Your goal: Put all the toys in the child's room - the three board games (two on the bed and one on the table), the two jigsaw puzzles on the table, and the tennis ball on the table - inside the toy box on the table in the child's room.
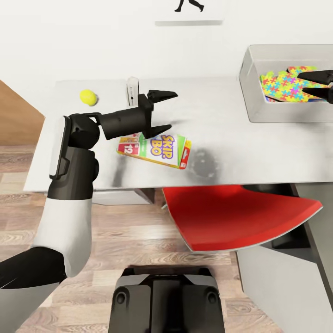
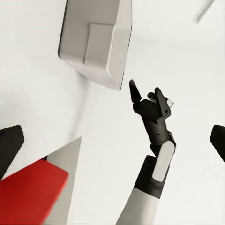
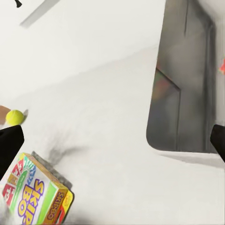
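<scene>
Left gripper (image 1: pixel 163 112): jaws spread, empty, above the SKIP BO box (image 1: pixel 155 149) lying flat on the tabletop (image 1: pixel 222 138). Ball (image 1: pixel 88 97) rests near the far-left corner. Right gripper (image 1: pixel 322 86): fingers apart over the puzzles (image 1: pixel 284 86) inside the toy box (image 1: pixel 252 99).

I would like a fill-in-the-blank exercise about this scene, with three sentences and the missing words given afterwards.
1. The jigsaw puzzles lie inside the pale grey ____.
2. The left tool hangs open above the board game lettered ____.
3. The tennis ball rests on the table, near the edge on the robot's ____ side.

Missing words: toy box; SKIP BO; left
</scene>
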You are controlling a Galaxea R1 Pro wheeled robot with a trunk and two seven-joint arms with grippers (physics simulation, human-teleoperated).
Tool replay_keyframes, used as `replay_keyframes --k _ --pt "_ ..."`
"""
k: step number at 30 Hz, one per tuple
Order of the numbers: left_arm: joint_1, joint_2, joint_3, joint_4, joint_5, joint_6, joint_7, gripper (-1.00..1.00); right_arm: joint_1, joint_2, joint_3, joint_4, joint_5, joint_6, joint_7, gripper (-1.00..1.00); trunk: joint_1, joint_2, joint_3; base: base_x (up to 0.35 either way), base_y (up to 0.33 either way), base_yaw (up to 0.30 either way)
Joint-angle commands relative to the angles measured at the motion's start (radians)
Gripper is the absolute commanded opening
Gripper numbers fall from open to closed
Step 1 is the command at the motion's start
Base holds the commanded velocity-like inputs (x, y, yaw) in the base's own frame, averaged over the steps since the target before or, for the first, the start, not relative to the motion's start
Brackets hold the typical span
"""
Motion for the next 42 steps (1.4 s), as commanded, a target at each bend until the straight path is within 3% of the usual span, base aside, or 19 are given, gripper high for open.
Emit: replay_keyframes --k 1,13,32,40,42 --pt "-0.001 0.0 0.001 0.0 0.01 0.0 0.01 1.0 -0.001 0.0 -0.001 0.0 0.006 0.005 0.007 1.0 0.0 -0.002 -0.001 -0.049 0.275 0.0" --pt "0.001 0.001 0.002 -0.019 0.009 0.002 0.011 1.0 0.025 -0.002 0.0 -0.056 0.006 0.005 0.005 1.0 0.0 -0.002 0.003 -0.028 0.14 0.0" --pt "0.031 0.009 0.001 -0.027 0.008 0.002 0.014 1.0 0.053 -0.004 -0.001 -0.108 0.009 0.005 0.003 1.0 0.0 -0.002 0.029 -0.004 0.019 0.0" --pt "0.054 0.025 0.003 -0.028 0.007 0.007 0.017 1.0 0.057 -0.004 0.0 -0.112 0.011 0.005 0.002 1.0 0.0 -0.002 0.042 0.0 0.002 0.0" --pt "0.059 0.039 0.003 -0.028 0.007 0.009 0.018 1.0 0.065 -0.004 0.0 -0.114 0.012 0.005 0.002 1.0 0.0 -0.002 0.045 0.0 0.001 0.0"
